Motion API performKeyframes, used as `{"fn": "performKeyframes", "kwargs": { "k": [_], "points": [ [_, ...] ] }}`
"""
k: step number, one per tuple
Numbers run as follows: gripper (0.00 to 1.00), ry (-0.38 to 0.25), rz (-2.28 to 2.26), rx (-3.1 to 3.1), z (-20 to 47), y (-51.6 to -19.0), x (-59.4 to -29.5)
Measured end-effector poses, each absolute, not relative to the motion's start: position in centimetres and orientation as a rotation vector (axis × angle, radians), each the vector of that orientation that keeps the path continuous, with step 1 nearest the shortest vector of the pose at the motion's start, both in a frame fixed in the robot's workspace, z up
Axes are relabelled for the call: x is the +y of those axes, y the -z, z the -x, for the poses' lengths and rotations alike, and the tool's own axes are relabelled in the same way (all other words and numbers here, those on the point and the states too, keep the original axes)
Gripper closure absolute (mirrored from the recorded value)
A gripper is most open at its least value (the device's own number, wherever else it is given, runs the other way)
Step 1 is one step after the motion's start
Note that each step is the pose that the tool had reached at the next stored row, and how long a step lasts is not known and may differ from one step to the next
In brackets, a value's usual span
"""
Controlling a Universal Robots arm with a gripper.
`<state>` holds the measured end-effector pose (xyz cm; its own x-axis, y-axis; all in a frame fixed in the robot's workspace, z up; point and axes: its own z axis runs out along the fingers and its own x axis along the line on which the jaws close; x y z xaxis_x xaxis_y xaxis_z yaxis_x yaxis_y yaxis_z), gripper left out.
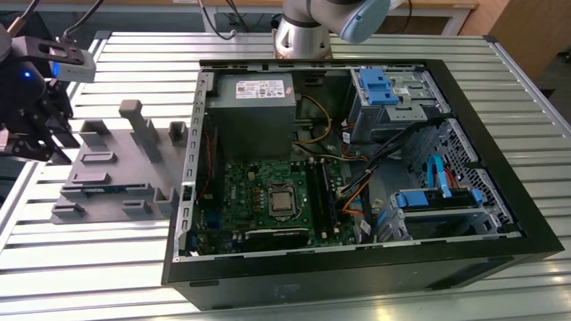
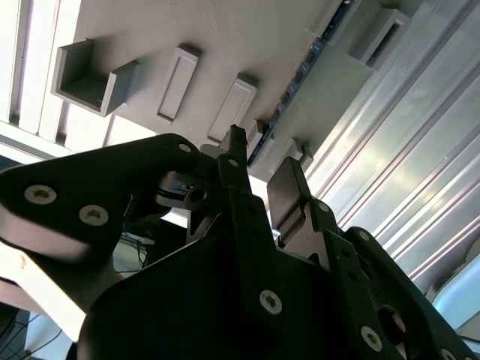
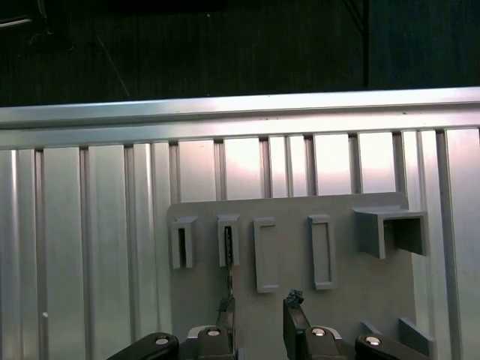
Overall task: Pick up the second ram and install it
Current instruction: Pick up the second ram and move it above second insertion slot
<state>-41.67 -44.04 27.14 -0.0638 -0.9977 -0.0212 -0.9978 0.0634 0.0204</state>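
Second ram, a narrow blue circuit-board stick (image 3: pixel 228 259), is standing on edge in the grey slotted plastic holder (image 3: pixel 360 300); I am seeing the black gripper (image 3: pixel 259 315) hovering above it, fingers (image 3: pixel 294 321) spread, empty.

Exterior overhead, wrist views close, apparently sharing fixture (image 3: pixel 292 251) (image 2: pixel 225 37) —

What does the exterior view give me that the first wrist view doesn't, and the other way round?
Exterior view adds: the open computer case with its green motherboard and blue drive latches, lying to the exterior view's right of the holder.
First wrist view adds: a close look at the claw, fingertips apart with nothing between them, and the second ram seen edge-on, running from a holder slot towards one fingertip.
Both share: the gray holder and the slatted metal table under it.
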Motion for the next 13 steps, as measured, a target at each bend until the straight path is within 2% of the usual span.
{"fn": "performKeyframes", "kwargs": {
  "k": [13],
  "points": [
    [0.61, -0.035, 2.153, 2.277, 41.7, -25.7, -44.1]
  ]
}}
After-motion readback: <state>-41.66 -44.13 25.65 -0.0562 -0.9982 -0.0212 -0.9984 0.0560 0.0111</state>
